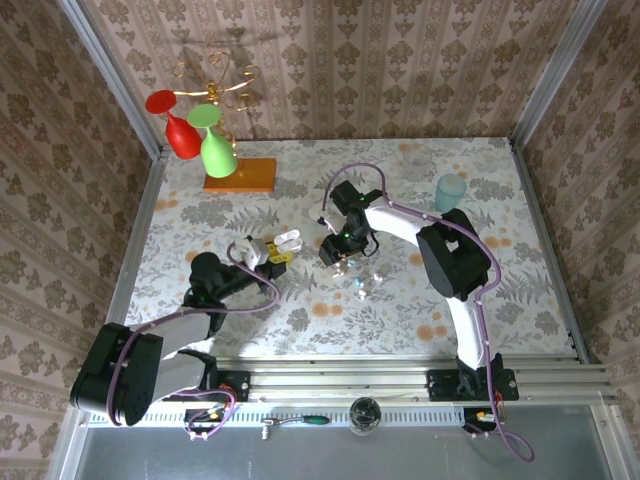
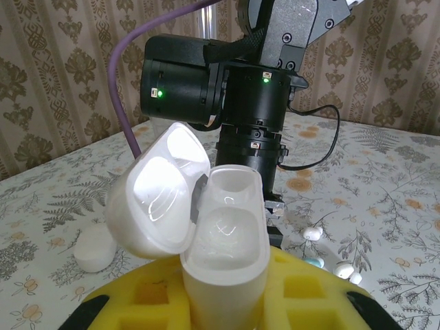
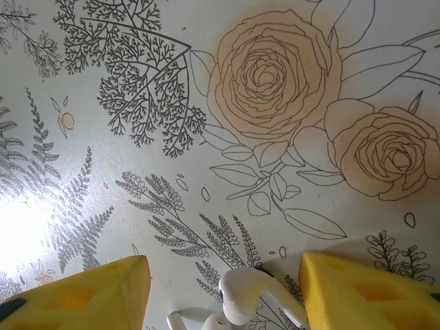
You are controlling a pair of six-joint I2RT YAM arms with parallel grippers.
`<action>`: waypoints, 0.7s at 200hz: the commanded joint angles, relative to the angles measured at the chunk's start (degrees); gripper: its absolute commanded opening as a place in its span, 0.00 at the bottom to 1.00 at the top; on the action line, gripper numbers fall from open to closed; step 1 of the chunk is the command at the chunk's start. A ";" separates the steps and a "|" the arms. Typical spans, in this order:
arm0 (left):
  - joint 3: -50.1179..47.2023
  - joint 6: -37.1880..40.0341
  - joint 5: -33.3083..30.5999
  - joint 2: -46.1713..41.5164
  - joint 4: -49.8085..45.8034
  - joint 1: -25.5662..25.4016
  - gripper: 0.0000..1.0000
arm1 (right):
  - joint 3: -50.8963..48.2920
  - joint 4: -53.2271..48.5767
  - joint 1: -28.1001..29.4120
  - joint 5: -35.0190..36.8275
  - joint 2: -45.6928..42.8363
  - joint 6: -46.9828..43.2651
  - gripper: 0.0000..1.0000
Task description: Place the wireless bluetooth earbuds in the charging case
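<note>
My left gripper (image 1: 272,254) is shut on the charging case (image 2: 227,237), a pale oval case held upright between yellow pads (image 2: 309,295). Its hinged lid (image 2: 161,199) hangs open to the left and both wells look empty. In the top view the case (image 1: 288,240) sits left of the right gripper (image 1: 342,258), which points down at the table. The right gripper (image 3: 223,297) is open, and its yellow fingers (image 3: 79,295) straddle two white earbuds (image 3: 251,297) lying on the table without touching them. From the left wrist the earbuds (image 2: 313,233) show beyond the case.
A red and a green wine glass hang on a stand (image 1: 215,150) at the back left. A teal cup (image 1: 450,190) and a clear glass (image 1: 415,160) stand at the back right. A white pebble-like item (image 2: 94,249) lies left of the case. Patterned walls enclose the table.
</note>
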 commanded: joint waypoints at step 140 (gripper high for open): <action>0.76 -0.19 0.96 0.35 0.08 0.59 0.00 | 1.88 -4.88 -1.38 -2.74 -0.54 -0.44 0.57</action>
